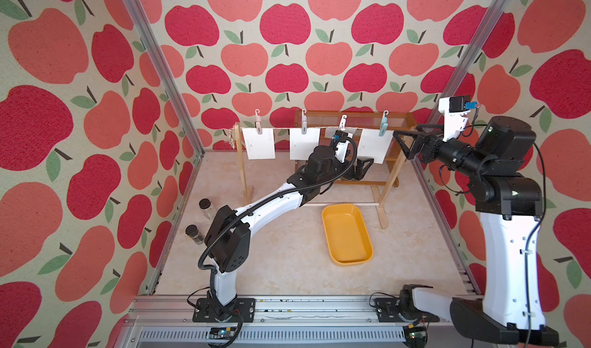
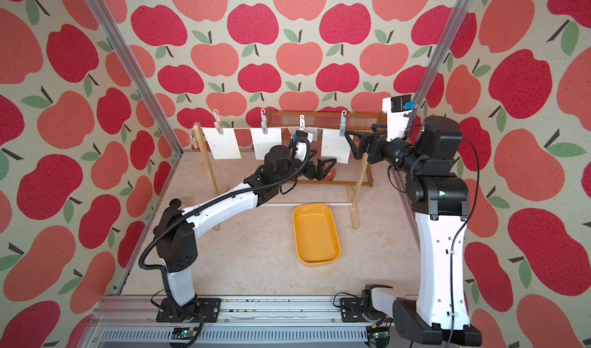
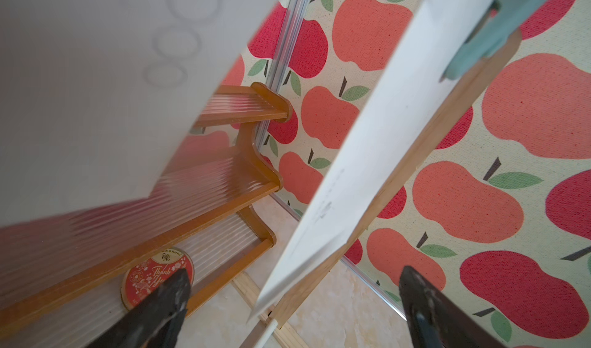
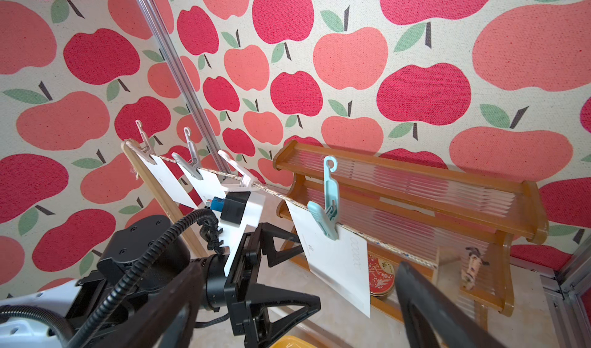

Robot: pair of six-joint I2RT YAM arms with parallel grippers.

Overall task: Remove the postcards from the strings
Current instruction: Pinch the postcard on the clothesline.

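Mottled beige stone-look tabletop (image 1: 287,260), enclosed by woven apple-print fabric walls (image 1: 287,26). Four white paper postcards (image 1: 259,143) hang pegged along thin twisted twine (image 4: 271,192); below it the left gripper (image 3: 294,274) stands spread, seemingly touching no card; beside its end the right gripper (image 1: 404,145) gapes empty.

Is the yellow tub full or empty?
Empty. In both top views the yellow tub shows only its bare yellow bottom, and the postcards hang from their clips, not in it.
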